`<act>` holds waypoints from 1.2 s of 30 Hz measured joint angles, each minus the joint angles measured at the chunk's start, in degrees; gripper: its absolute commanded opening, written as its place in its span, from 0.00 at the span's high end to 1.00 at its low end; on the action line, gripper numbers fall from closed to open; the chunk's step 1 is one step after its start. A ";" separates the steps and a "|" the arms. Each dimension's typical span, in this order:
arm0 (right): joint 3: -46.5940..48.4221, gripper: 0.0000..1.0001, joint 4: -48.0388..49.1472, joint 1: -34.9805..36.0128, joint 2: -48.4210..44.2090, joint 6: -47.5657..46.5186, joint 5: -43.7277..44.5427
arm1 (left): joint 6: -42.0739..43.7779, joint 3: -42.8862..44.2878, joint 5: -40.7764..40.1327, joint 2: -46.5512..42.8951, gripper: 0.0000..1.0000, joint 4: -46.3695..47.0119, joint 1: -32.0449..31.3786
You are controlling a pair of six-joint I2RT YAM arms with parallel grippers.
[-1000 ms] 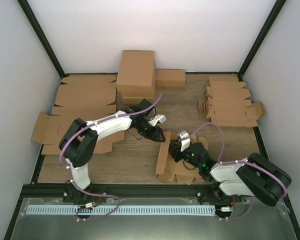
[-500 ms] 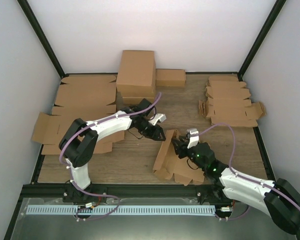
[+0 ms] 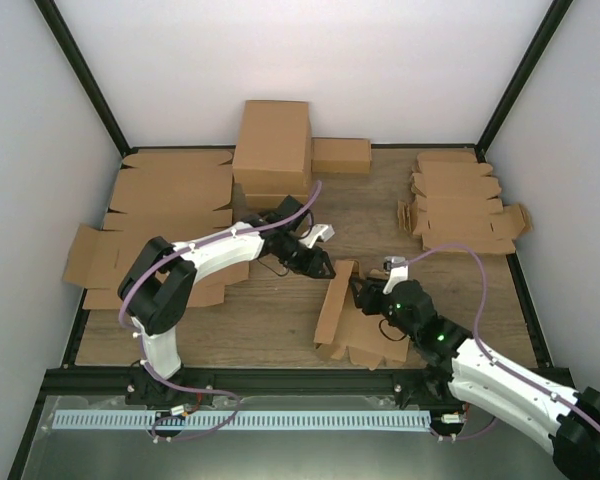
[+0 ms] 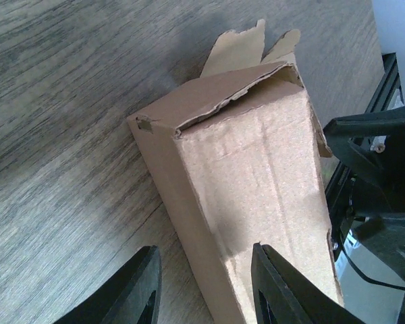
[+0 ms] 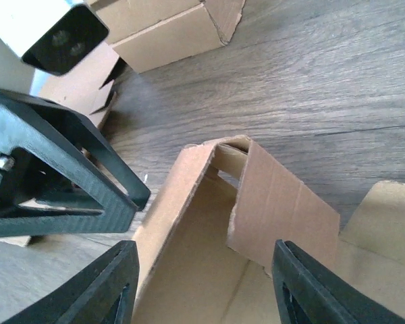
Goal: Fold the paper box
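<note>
box [image 3: 332, 305]: half-formed, one wall raised, by table [image 3: 270, 310] near edge | left gripper [image 3: 323, 266]: fingers apart, at wall's far end | right gripper [image 3: 365, 296]: fingers apart, over box interior

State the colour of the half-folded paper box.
Plain brown paper box, unprinted; clearest in the left wrist view.

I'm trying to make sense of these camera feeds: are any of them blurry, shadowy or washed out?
Top external view: evenly lit, sharp, only soft shadows. Left wrist view: paper box crisp, soft shadow on the table beside it, pincer fingers near-black silhouettes. Right wrist view: wood grain sharp, no glare, its own fingers dark along the bottom edge.
</note>
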 measured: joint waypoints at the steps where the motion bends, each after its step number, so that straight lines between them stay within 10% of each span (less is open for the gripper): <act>1: 0.87 0.40 -2.23 0.00 -0.83 1.27 -0.39 | -0.11 0.00 0.15 0.00 0.60 0.15 -0.04; 9: 10.34 0.22 -14.93 -2.80 1.20 4.28 -4.70 | -1.18 0.00 0.37 0.00 0.60 1.77 -1.07; 36: 14.43 0.57 -12.66 -26.01 20.31 1.11 -34.36 | -1.66 4.68 0.26 3.21 0.61 1.46 -3.80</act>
